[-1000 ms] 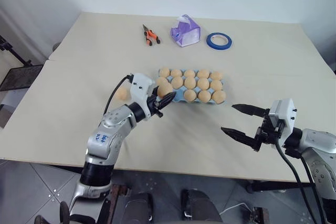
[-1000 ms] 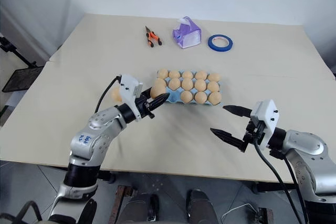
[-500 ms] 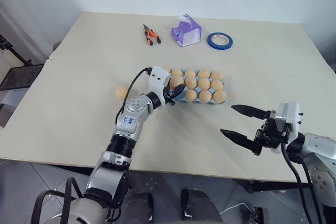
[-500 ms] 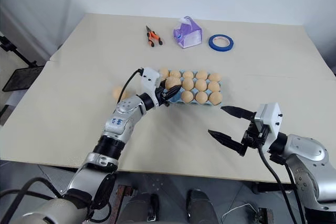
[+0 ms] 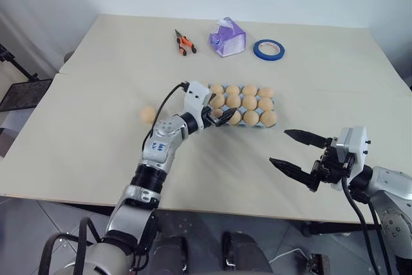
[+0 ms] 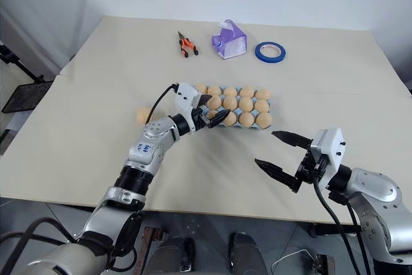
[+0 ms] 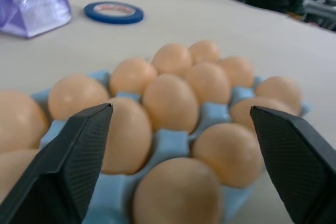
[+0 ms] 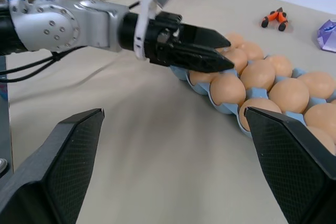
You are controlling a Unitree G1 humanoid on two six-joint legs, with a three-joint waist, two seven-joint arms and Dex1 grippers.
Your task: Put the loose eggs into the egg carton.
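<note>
Change: since a second ago the left gripper (image 5: 219, 116) has carried its egg to the carton's near-left corner and spread wide, letting go.
Left jaws: wide apart, empty, level over the filled cups.
Right gripper (image 5: 297, 151): jaws wide, empty, parked well right of the carton.
Egg carton (image 5: 222, 119): mid-table, nearly full.
Loose egg (image 5: 148, 114): alone on the table (image 5: 96, 82), left of the carton, likely next.

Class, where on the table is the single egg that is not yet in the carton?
In the left eye view, the loose egg lies alone on the table's left side, left of the egg carton and outside the left arm.
</note>
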